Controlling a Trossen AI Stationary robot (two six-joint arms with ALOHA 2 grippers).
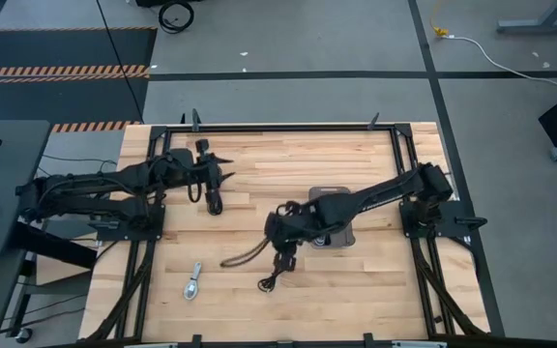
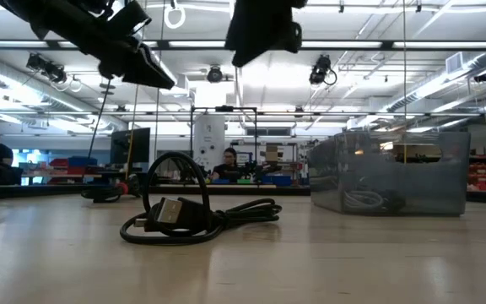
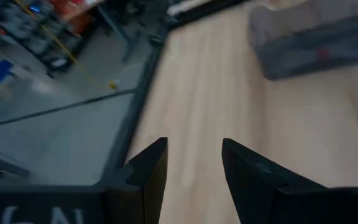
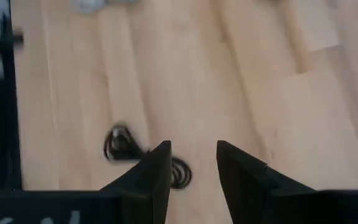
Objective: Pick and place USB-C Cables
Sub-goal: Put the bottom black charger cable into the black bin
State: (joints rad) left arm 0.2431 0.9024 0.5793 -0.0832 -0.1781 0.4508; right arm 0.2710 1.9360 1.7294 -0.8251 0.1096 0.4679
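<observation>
A black coiled USB-C cable [image 1: 272, 277] lies flat on the wood; it also shows in the low view [image 2: 188, 219] and the right wrist view [image 4: 124, 145]. My right gripper [image 1: 284, 253] [image 4: 193, 163] hovers open above it, touching nothing. My right arm's own dark cable [image 1: 245, 255] hangs in a loop beside it. A white/silver cable [image 1: 193, 282] lies toward the near left. The grey tray [image 2: 386, 173] [image 3: 316, 37] holds a white cable [image 2: 361, 200]. My left gripper [image 1: 226, 177] [image 3: 194, 163] moves part open above the table's left part, with a black coil [image 1: 213, 201] beside it.
In the high view the right arm covers most of the tray [image 1: 329, 191]. A black frame [image 1: 259, 127] runs around the table's edges. Bare wood lies between the cables and the near edge. People and benches show in the room behind.
</observation>
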